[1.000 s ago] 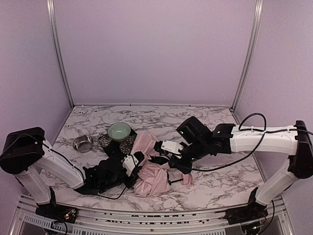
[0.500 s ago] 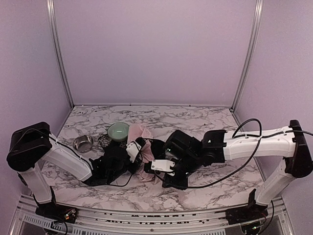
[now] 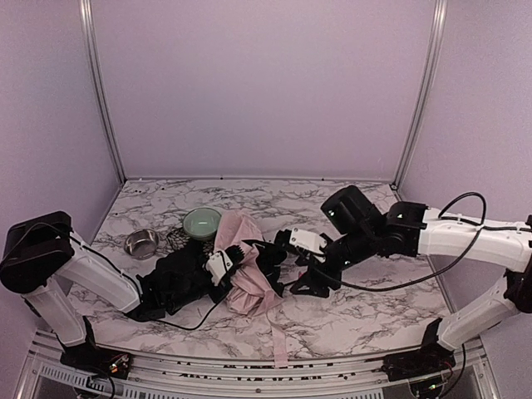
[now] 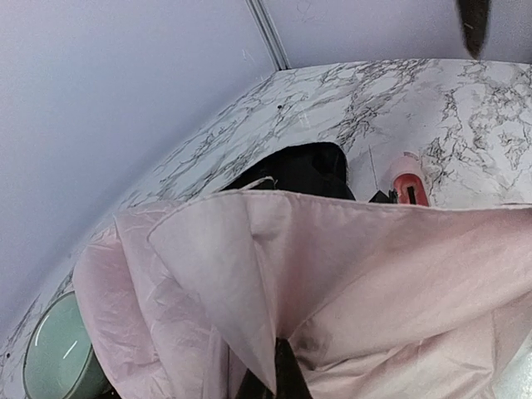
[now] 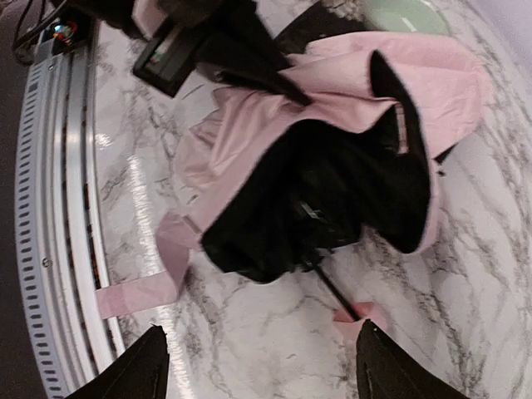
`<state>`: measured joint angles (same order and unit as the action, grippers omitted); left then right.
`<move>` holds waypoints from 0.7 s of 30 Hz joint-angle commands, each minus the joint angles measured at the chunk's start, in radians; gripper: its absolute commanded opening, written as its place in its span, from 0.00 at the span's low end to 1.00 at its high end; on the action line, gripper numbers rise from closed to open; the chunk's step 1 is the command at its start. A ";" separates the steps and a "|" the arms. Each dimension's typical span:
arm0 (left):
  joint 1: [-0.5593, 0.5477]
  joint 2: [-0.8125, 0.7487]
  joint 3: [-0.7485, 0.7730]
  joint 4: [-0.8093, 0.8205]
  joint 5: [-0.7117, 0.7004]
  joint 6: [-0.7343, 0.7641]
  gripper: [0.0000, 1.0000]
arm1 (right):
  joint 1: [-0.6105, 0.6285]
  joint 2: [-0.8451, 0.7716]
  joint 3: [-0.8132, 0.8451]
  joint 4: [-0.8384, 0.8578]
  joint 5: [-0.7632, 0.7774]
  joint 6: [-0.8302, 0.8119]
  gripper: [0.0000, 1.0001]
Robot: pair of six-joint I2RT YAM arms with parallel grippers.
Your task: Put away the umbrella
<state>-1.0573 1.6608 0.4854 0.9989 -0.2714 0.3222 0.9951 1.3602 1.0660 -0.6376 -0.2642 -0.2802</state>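
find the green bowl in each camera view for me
Top external: the bowl is left of centre, just up and left of the pink umbrella.
Left wrist: the bowl is in the bottom left corner, partly cut off, beside the umbrella fabric.
Right wrist: the bowl is at the top edge, right of centre, mostly cut off.
Shared landmark: the umbrella, next to the bowl in all three.

lilac walls [image 3: 266, 83], marble-patterned table [image 3: 357, 312], metal corner posts [image 3: 101, 91]
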 commanded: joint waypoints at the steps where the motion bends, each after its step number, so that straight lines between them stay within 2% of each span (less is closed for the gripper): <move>1: 0.006 -0.021 -0.015 0.035 0.076 0.060 0.00 | -0.066 0.001 -0.077 0.153 0.140 -0.152 0.73; 7: 0.006 -0.018 -0.015 0.035 0.112 0.070 0.00 | -0.069 0.175 -0.111 0.260 0.214 -0.317 0.70; 10: 0.006 -0.013 -0.012 0.035 0.127 0.072 0.00 | -0.068 0.231 -0.122 0.344 0.202 -0.395 0.70; 15: 0.008 -0.012 -0.016 0.035 0.156 0.071 0.00 | -0.068 0.313 -0.116 0.424 0.263 -0.424 0.67; 21: 0.009 -0.009 -0.013 0.035 0.189 0.071 0.00 | -0.068 0.373 -0.127 0.479 0.253 -0.482 0.62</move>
<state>-1.0569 1.6581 0.4812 1.0199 -0.1150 0.3862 0.9237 1.6966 0.9260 -0.2260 -0.0223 -0.6983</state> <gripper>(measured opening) 0.003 0.646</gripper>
